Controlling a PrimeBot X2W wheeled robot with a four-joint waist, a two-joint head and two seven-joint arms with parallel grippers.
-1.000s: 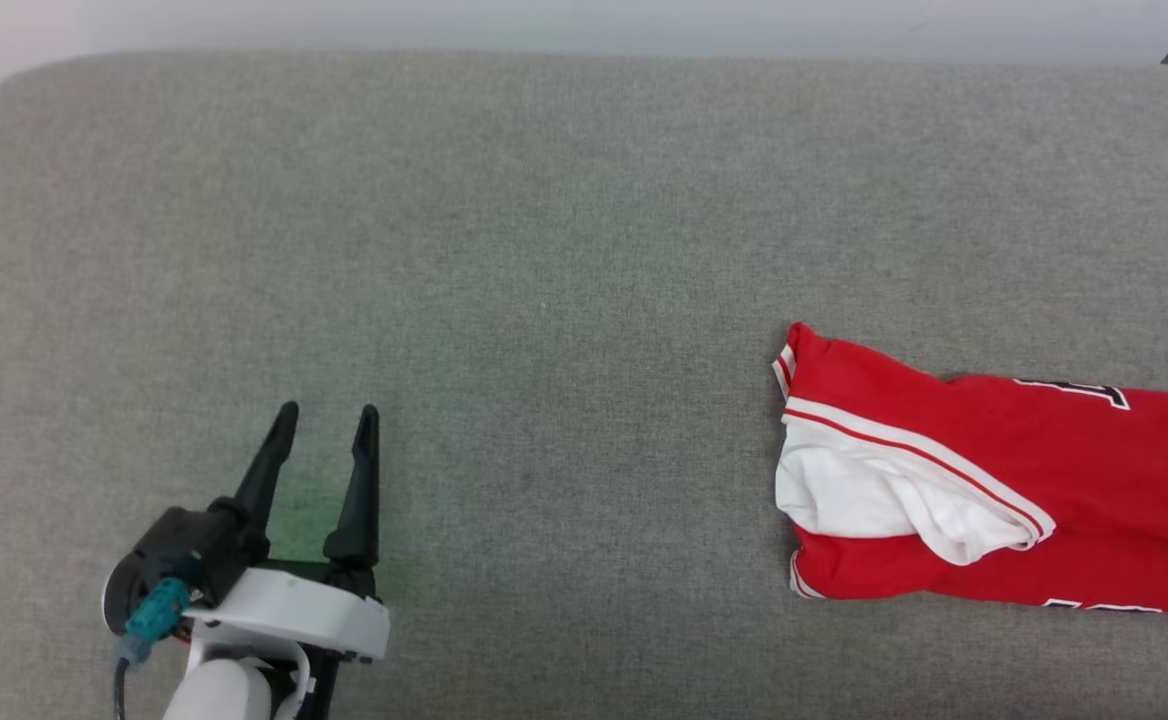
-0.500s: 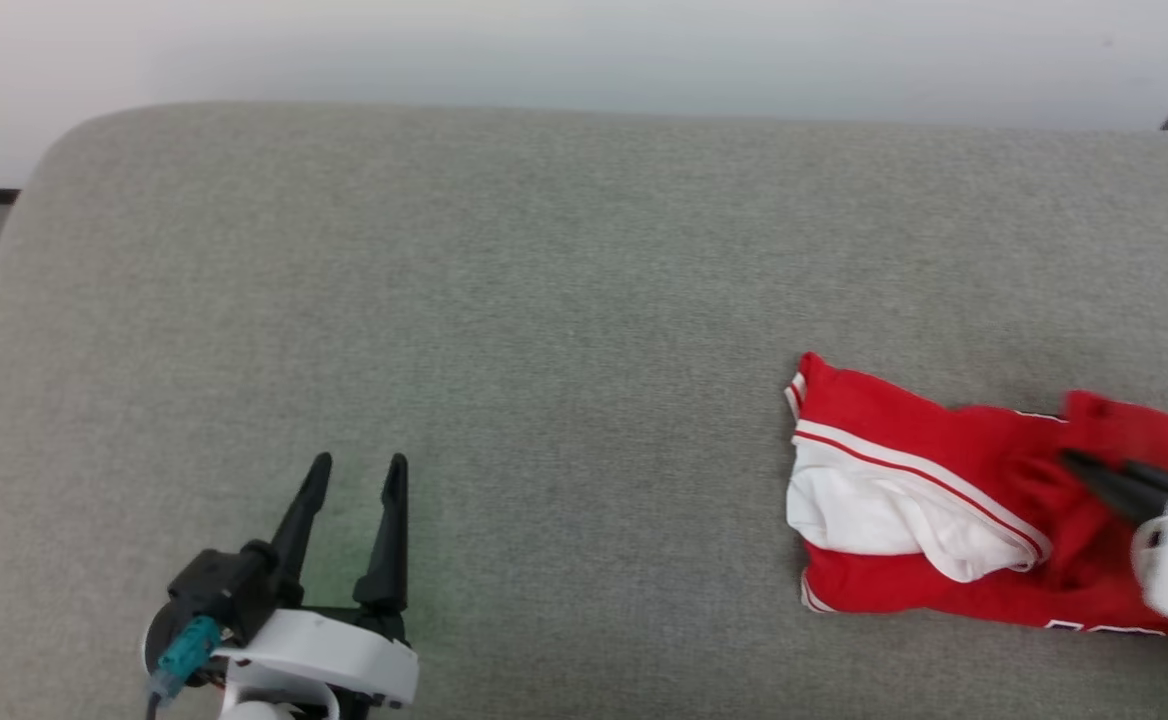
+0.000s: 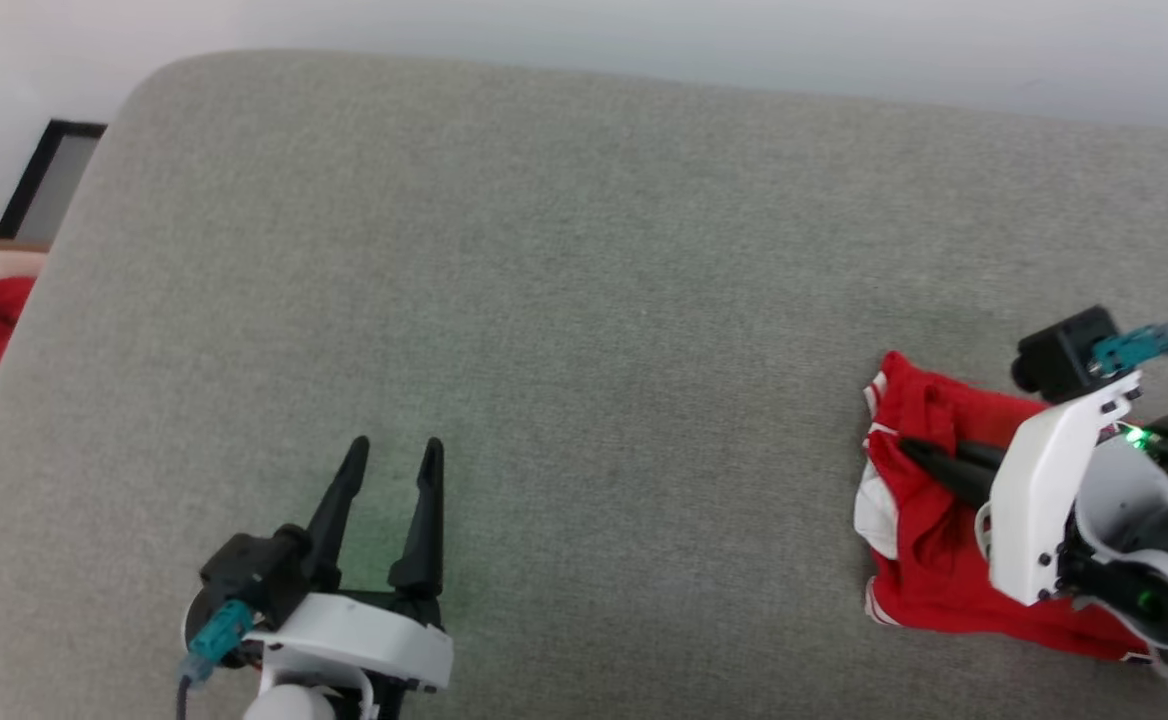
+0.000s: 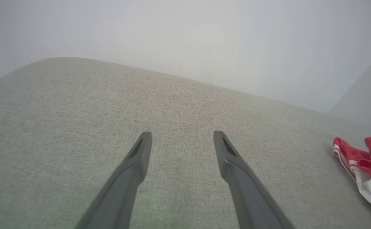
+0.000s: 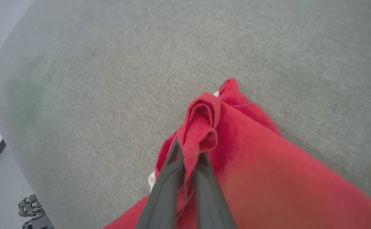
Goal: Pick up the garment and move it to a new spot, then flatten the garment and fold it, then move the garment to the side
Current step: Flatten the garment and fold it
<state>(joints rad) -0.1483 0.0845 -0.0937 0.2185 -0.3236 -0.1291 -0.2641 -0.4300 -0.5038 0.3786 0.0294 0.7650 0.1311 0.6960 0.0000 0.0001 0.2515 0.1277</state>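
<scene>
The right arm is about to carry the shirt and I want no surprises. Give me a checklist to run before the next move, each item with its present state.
1. Right gripper shut on a bunched fold of the red jersey T-shirt with white sleeves: ok.
2. Number of cloth layers in that pinch: cannot tell.
3. Shirt lifted off the grey fabric surface: not ok, the rest of it lies there.
4. Left gripper open, holding nothing, well apart from the shirt: ok.
5. Shirt's far end, hidden behind the right arm: cannot tell.
</scene>
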